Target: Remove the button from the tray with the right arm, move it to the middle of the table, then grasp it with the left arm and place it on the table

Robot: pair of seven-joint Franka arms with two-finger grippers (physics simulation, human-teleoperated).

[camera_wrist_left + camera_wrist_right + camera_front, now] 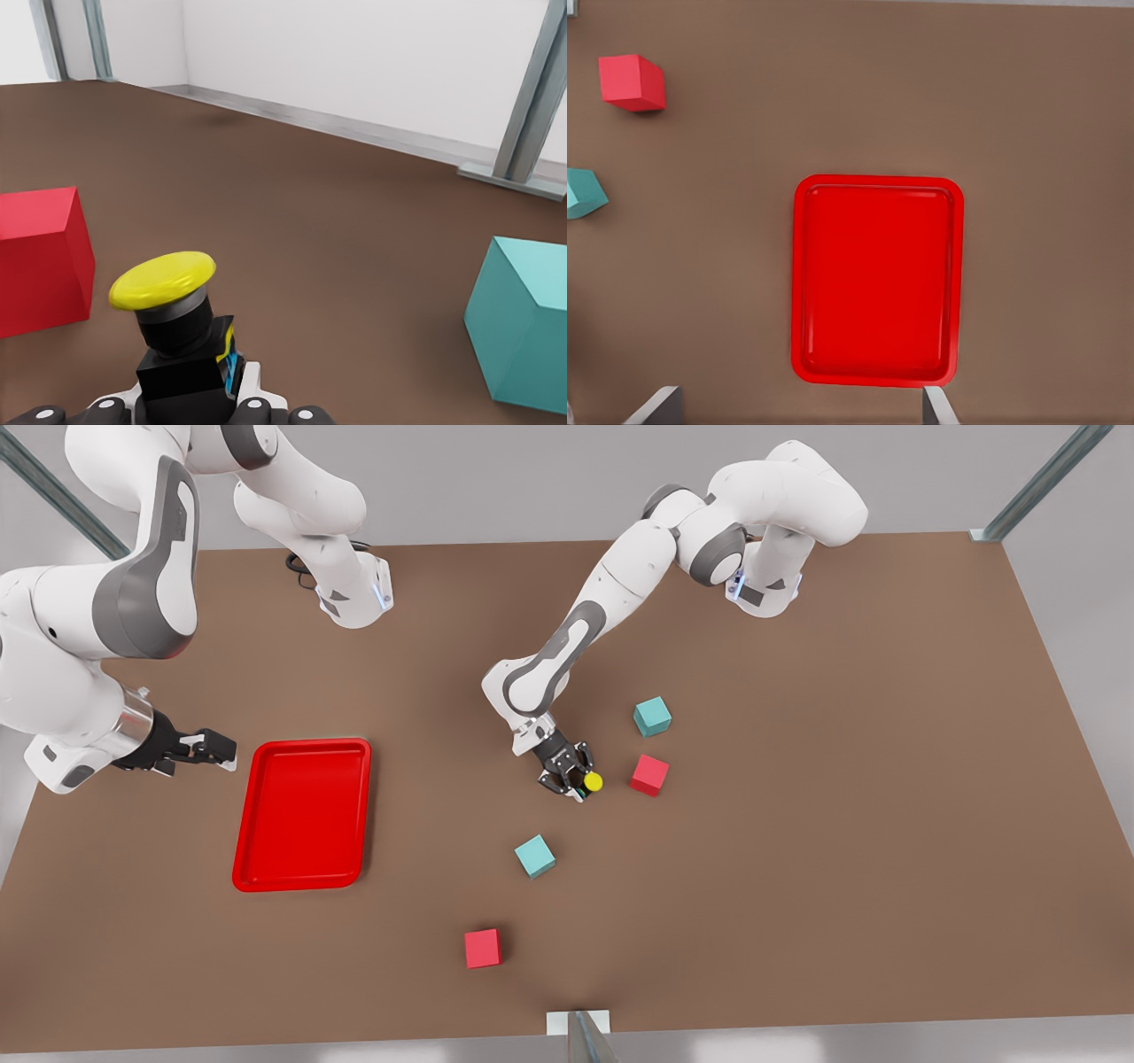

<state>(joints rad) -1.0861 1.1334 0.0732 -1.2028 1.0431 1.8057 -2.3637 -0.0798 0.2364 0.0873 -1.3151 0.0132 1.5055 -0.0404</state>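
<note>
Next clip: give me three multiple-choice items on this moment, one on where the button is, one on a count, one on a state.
1. Where is the button?
A. in the tray
B. in the left pincer
C. on a cube

2. How many cubes lie on the table?
A. two
B. three
C. four

3. What is the tray's state?
A. empty
B. holding a cube
C. tipped over

Answers:
1 B: the left pincer is shut on it.
2 C: two red, two teal.
3 A: bare red floor; the right pincer waits beside it.
</note>
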